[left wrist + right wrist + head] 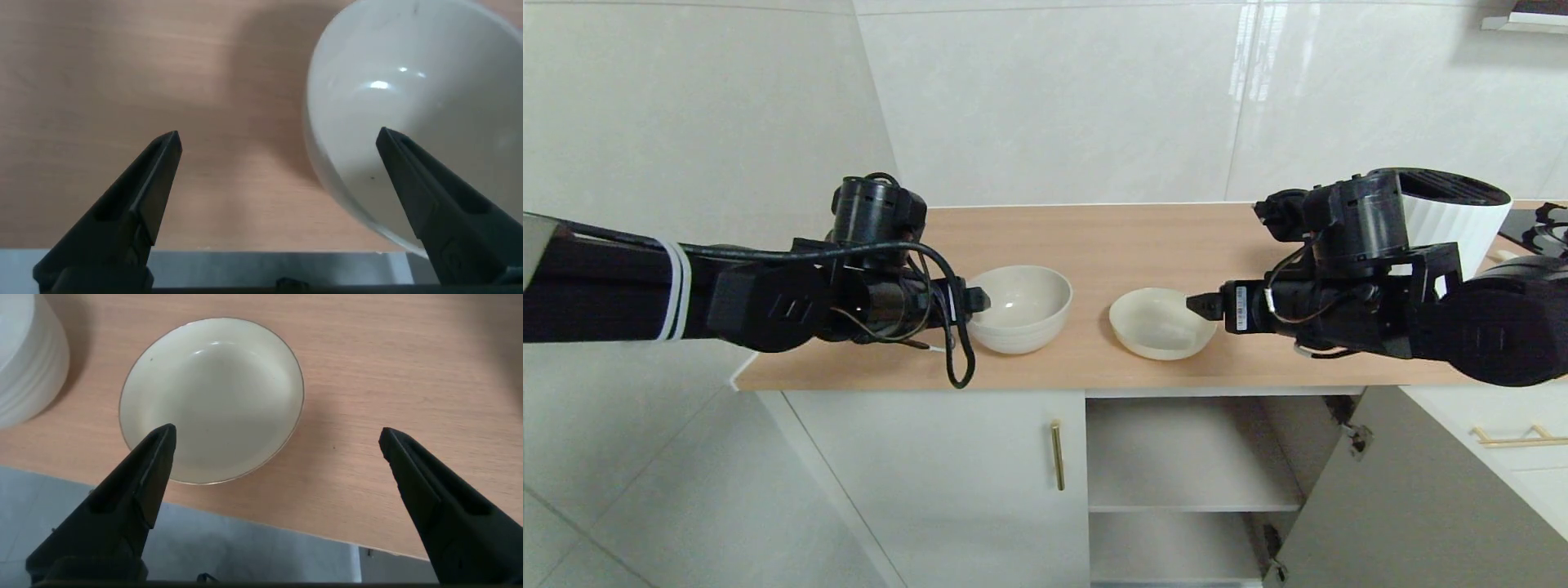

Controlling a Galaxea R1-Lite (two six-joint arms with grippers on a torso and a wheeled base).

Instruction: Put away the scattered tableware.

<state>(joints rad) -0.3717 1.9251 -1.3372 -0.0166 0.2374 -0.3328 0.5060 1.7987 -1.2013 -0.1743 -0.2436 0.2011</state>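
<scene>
The deeper bowl (1021,309) is plain white; the shallower bowl (1161,322) is cream with a thin gold rim. The bench (1111,237) is light wood-grain. The cabinet handle (1057,454) is gold.

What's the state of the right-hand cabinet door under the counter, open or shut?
Open: the right-hand cabinet door is swung outward, exposing the shelves behind it.

Pose, left: left arm (613,290) extends level from left edge toward centre. At its end, left gripper (978,300) points right, jaws spread wide, fingers (147,192) well apart.
Pose, right: right arm (1494,327) extends from right edge toward centre, mirrored. At its end, right gripper (1201,306) points left, jaws spread wide.
Tips face each other, apart.
</scene>
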